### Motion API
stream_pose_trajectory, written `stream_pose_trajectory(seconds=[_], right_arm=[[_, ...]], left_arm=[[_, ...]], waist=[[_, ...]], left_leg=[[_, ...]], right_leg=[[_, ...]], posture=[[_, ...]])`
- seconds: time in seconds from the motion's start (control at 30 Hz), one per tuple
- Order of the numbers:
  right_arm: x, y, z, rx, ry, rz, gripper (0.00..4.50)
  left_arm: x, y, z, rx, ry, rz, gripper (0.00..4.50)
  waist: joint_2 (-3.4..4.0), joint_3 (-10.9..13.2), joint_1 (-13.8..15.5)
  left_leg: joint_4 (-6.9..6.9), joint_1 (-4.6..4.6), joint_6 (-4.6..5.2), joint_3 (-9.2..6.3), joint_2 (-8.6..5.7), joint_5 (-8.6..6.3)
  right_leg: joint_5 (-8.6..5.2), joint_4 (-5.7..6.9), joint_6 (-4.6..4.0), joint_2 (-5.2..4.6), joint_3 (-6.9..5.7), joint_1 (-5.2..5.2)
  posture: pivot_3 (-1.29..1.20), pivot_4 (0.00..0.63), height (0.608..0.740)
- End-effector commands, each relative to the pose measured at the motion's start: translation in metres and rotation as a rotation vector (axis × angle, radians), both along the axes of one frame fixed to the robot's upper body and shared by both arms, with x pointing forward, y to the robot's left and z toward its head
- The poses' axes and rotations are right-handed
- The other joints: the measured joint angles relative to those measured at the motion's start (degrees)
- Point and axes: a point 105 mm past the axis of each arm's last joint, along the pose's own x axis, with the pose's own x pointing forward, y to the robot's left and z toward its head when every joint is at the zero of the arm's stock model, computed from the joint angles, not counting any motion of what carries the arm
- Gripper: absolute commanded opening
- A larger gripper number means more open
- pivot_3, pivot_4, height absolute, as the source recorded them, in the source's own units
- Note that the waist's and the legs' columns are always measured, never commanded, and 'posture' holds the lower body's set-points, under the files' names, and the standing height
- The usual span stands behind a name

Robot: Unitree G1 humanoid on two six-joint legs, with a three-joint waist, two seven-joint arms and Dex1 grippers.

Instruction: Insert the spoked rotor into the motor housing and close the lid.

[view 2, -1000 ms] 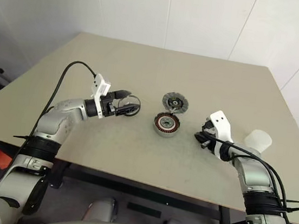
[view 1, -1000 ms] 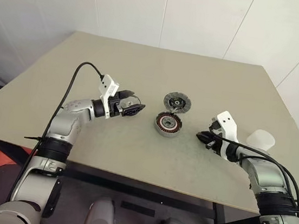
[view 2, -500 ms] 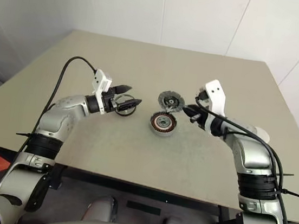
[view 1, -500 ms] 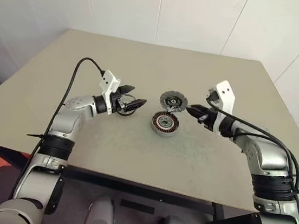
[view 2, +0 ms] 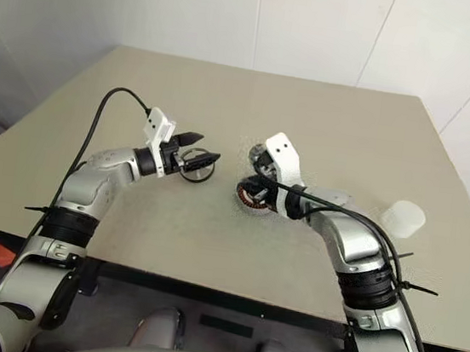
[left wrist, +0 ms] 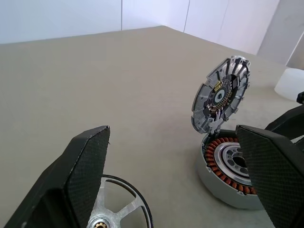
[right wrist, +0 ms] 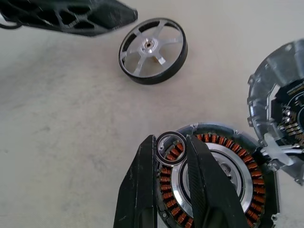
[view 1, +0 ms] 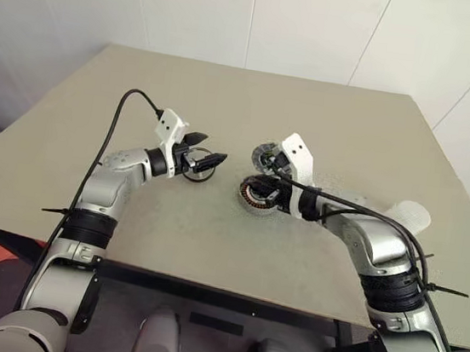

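The task is at an early stage. The motor housing (right wrist: 223, 175) sits open near the middle of the tabletop (view 1: 336, 120), its ring of copper windings exposed and no rotor inside it. The lid (left wrist: 221, 99) stands tilted up from the housing's far rim, joined to it there, so closing is still to come.

The spoked rotor (right wrist: 153, 50) lies flat on the tabletop, a little apart from the housing on the robot's left side — not lifted, and gripped by nothing. The left gripper (view 1: 205, 160) hovers level just above it with its fingers (left wrist: 85, 166) spread wide, one to each side of the wheel, and holds nothing.

The right gripper (right wrist: 172, 156) hangs over the housing's near rim, its fingers pinched on a small metal ring (right wrist: 171, 147), a washer-like part held directly above the windings. Whether that ring is meant to go into the housing I cannot tell.

A white translucent cylinder (view 2: 405, 217) stands well apart toward the right edge of the tabletop.

Left to do, as I judge it: grasp the rotor, carry it over, seat it on the dark centre, and fold the lid down — all of the named steps.
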Motion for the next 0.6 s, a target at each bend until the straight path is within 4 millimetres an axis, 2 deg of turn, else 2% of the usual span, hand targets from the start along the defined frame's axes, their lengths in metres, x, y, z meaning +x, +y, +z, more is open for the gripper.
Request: stream_pose_trajectory(seconds=[0.03, 0.13, 0.37, 0.6], right_arm=[[0.009, 0.000, -0.004, -0.024, -0.030, -0.009, 0.57], [0.014, 0.000, -0.011, -0.029, -0.025, -0.021, 0.57], [0.017, -0.003, -0.013, -0.057, -0.044, -0.029, 0.57], [0.014, -0.010, -0.001, -0.067, -0.081, -0.044, 0.57]], left_arm=[[0.002, 0.005, 0.015, 0.011, -0.071, 0.011, 4.50], [0.000, 0.004, 0.014, 0.012, -0.073, 0.009, 4.50], [-0.001, 0.002, 0.011, 0.008, -0.072, 0.008, 4.50], [-0.001, 0.002, 0.010, 0.007, -0.068, 0.012, 4.50]], waist=[[0.00, 0.0, 0.0], [0.00, 0.0, 0.0], [-0.01, 0.0, 0.0], [-0.01, 0.0, 0.0]], left_leg=[[0.00, 0.00, 0.00, 0.00, 0.00, 0.00], [0.01, -0.01, -0.02, 0.00, 0.00, 0.02], [0.01, -0.04, -0.11, 0.00, 0.00, 0.07], [0.03, -0.02, -0.11, -0.01, 0.01, 0.07]], right_leg=[[0.00, 0.02, 0.00, 0.00, 0.00, 0.00], [0.00, 0.04, 0.00, 0.00, -0.01, -0.01], [0.00, 0.01, 0.00, 0.01, -0.02, -0.02], [0.00, 0.03, 0.00, 0.01, -0.01, 0.01]], posture=[[0.00, 0.000, 0.740], [0.00, 0.000, 0.740], [0.00, 0.000, 0.740], [0.00, 0.000, 0.740]])
